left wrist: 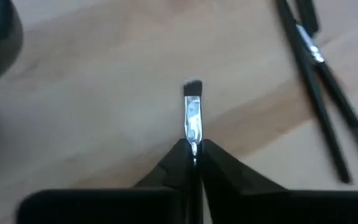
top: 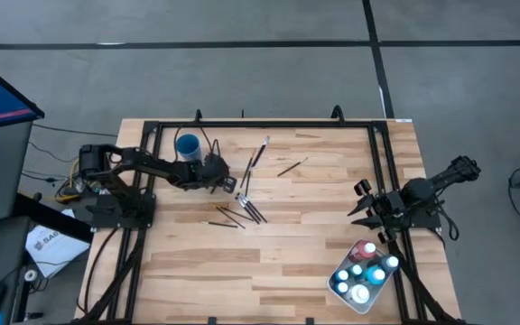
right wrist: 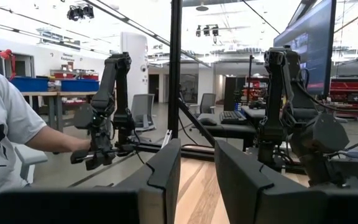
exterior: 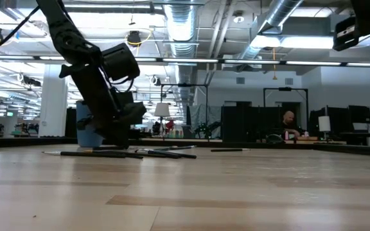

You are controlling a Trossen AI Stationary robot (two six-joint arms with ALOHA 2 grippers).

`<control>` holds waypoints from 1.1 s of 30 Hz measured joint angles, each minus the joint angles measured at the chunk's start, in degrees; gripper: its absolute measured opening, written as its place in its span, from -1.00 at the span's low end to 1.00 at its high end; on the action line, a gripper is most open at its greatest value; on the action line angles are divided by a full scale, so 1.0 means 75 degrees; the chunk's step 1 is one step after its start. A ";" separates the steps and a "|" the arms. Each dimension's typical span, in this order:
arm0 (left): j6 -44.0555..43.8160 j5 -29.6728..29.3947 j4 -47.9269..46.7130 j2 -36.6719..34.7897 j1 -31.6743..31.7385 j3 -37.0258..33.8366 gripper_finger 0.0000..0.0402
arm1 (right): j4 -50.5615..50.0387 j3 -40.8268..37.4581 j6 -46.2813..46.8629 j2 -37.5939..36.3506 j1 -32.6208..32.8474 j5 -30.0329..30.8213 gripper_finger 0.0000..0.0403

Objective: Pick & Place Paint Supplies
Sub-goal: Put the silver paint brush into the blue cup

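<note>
Now: Left Gripper Holding a Paintbrush Beside the Blue Cup

Taking the blue cup (top: 187, 144) as landmark and reading left to right. The left gripper (top: 227, 182) sits just right of the cup, its fingers pressed together on a single paintbrush (left wrist: 192, 118), whose metal ferrule and dark bristle tip project past the fingertips. Farther right of the cup, loose paintbrushes (top: 242, 209) lie scattered on the wooden table (top: 287, 262), some crossing one another. Well to the right of the cup, the right gripper (top: 366, 209) waits with its fingers apart and nothing between them. Beyond it, far from the cup at the table's near right corner, the white tray (top: 340, 291) holds the paint bottles (top: 363, 271).

Risk, as a judgement: the grip falls close to the ferrule, so the long handle may pivot or slide during transport; a tilted brush could then strike the cup's rim instead of entering.
</note>
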 joint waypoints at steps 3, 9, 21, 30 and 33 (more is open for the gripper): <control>-0.0006 0.0124 0.0012 -0.0024 -0.0012 -0.0003 -0.94 | 0.0000 0.0000 0.0000 0.0000 0.0000 -0.0001 -0.55; 0.0061 0.0302 0.0471 -0.0167 -0.0425 -0.0026 -0.97 | 0.0003 0.0000 0.0000 0.0000 0.0003 0.0001 -0.55; 0.2070 -0.1810 0.1363 -0.2966 -0.1488 -0.0015 -0.98 | 0.0006 -0.0003 0.0000 0.0003 0.0003 0.0002 -0.55; 0.4679 -0.3374 0.1805 -0.5528 -0.1495 -0.0307 -0.98 | 0.0000 -0.0006 0.0000 0.0002 0.0003 0.0002 -0.55; 0.5117 -0.3484 0.2441 -0.6164 -0.1274 -0.0979 -0.98 | 0.0000 -0.0006 0.0000 0.0003 0.0003 0.0002 -0.55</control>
